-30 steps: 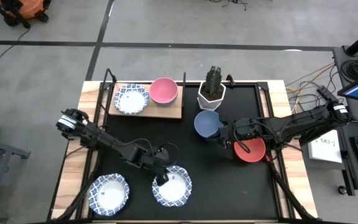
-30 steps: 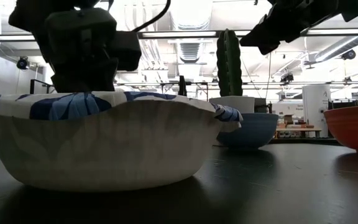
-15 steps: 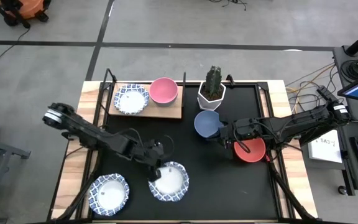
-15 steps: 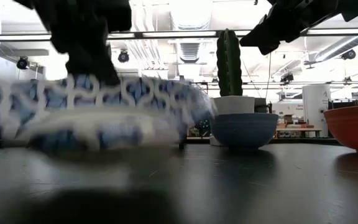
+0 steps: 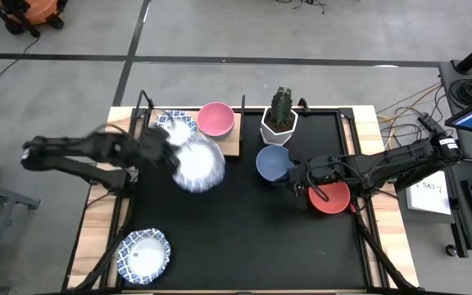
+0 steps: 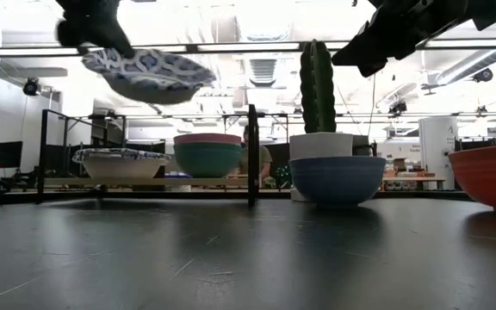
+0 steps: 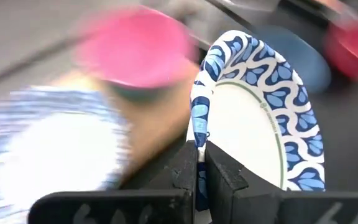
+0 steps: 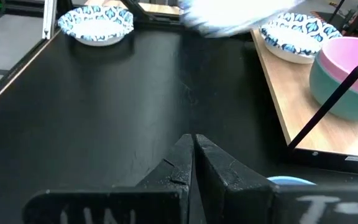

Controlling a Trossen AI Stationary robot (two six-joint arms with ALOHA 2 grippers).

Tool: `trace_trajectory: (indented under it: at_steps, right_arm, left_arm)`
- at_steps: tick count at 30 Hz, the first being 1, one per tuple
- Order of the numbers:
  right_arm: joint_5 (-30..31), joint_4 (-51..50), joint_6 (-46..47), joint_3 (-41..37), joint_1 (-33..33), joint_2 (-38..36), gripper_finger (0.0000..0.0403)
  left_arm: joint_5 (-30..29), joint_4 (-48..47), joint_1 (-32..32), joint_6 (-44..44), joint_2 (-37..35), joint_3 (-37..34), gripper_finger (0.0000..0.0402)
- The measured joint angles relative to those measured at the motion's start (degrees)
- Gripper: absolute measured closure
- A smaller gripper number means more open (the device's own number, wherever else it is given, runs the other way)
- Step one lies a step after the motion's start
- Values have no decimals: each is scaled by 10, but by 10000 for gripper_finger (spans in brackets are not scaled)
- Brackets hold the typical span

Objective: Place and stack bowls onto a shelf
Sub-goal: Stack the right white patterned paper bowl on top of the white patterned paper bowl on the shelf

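My left gripper (image 5: pixel 164 147) is shut on a white bowl with a blue-patterned rim (image 5: pixel 197 165), held in the air just in front of the wooden shelf (image 5: pixel 228 146). The low view shows this bowl (image 6: pixel 149 75) high above the table. On the shelf stand another patterned bowl (image 5: pixel 173 123) and a pink bowl (image 5: pixel 216 119) nested in a green one (image 6: pixel 207 160). A third patterned bowl (image 5: pixel 143 256) rests on the table at the near left. My right gripper (image 8: pixel 192 152) is shut and empty beside the blue bowl (image 5: pixel 274 162) and the red bowl (image 5: pixel 331 198). My left gripper pinches the patterned bowl's scalloped rim (image 7: pixel 199 140) between its two fingers, one finger (image 7: pixel 224 177) inside the bowl and one (image 7: pixel 184 176) outside. The fingers come from the table's left side. The bowl is lifted clear and tilted, its far side lower in the low view.
A white hexagonal pot with a cactus (image 5: pixel 279 121) stands at the far edge, right of the shelf. The shelf's black frame posts (image 6: pixel 252 155) rise at its corners. The black tabletop between the arms (image 5: pixel 244 229) is bare.
My left gripper has risen and gone toward the table's far left, to the shelf, carrying the patterned bowl. The bowl, resting on the table's near middle a second ago, is now lifted clear and tilted in front of the shelf.
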Motion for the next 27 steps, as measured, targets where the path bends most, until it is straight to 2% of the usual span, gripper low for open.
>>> trace_trajectory:
  at_steps: [2,6,11,16,21,27]
  right_arm:
    - [0,2,0,0,0,5,394]
    - [0,1,0,0,0,18,394]
    - [0,1,0,0,0,39,394]
    - [1,3,1,0,0,51,394]
    - [1,3,1,0,0,47,394]
    - [1,5,1,0,0,47,394]
  left_arm:
    - [-40,-44,40,-6,-29,20,401]
    - [-48,-66,137,31,-69,34,401]
    - [-37,-73,269,82,-75,30,402]
    - [28,-72,377,141,-38,22,401]
    - [46,-66,427,184,21,21,401]
    - [45,-49,434,216,78,21,382]
